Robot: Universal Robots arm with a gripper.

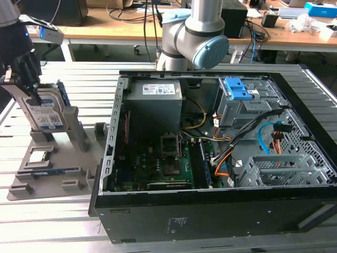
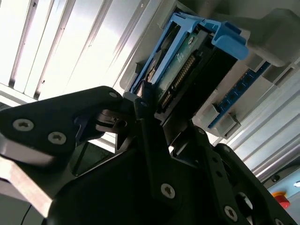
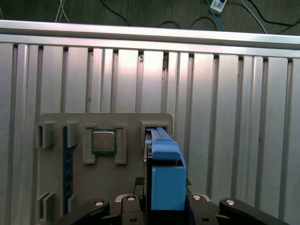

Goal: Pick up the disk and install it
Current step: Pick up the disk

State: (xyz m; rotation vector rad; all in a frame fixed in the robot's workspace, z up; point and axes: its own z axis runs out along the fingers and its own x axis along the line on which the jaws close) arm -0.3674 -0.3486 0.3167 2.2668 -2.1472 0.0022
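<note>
Tool (image 1: 23,92) clamps disk (image 1: 50,116) — vert. in grey stand (image 1: 73,130).

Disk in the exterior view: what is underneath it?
The disk stands upright in a slot of the grey holder; its bottom edge is hidden by the slot walls.

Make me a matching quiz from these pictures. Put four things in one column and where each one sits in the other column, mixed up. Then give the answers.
Things:
1. disk
2. square chip
3. blue latch
4. gripper

Places:
A. lying flat in a recess of the grey holder
B. on the grey bay inside the computer case
C. standing on edge in a slot of the grey holder
D. clamped on the disk

Pairs: 1-C, 2-A, 3-B, 4-D
</note>
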